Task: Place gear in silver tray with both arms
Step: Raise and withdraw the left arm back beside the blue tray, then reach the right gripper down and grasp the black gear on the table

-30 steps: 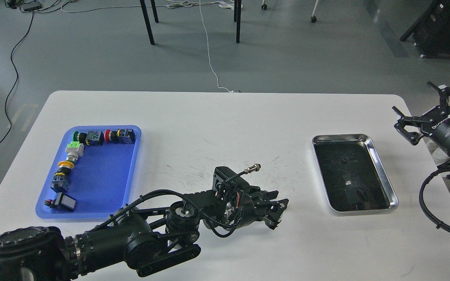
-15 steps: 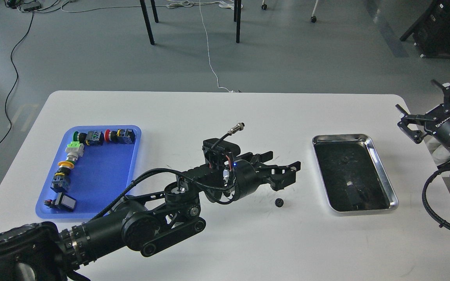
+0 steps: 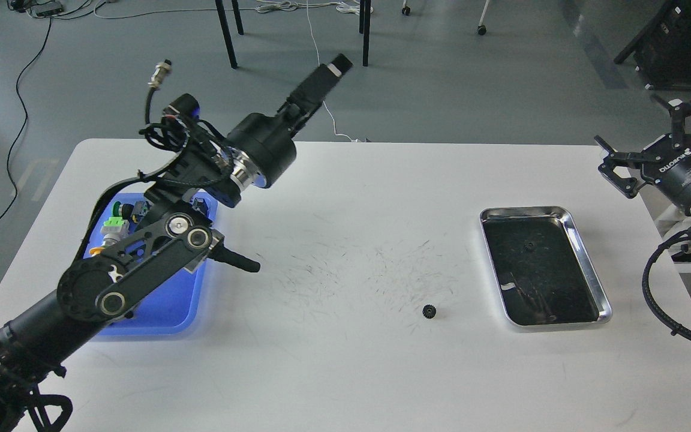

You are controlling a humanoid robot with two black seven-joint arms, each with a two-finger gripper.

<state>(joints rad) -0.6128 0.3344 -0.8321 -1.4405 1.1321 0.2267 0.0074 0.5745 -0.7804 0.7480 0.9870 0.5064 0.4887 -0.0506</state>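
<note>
Gear (image 3: 429, 311): seen lying loose on the white table (image 3: 345, 372), just left of the silver tray (image 3: 588, 264), touched by nothing.
Silver tray: set on the table's right side, a small dark speck visible on its mirror base.
Left pincer (image 3: 327, 75): raised high above the table's far edge, seen side-on; spread or pressed together cannot be told.
Right pincer (image 3: 660, 138): held off the table's right edge, claws spread wide, nothing pinched.
Blue tray (image 3: 165, 306): found at the left, partly hidden by the left arm, coloured switches lined inside.
</note>
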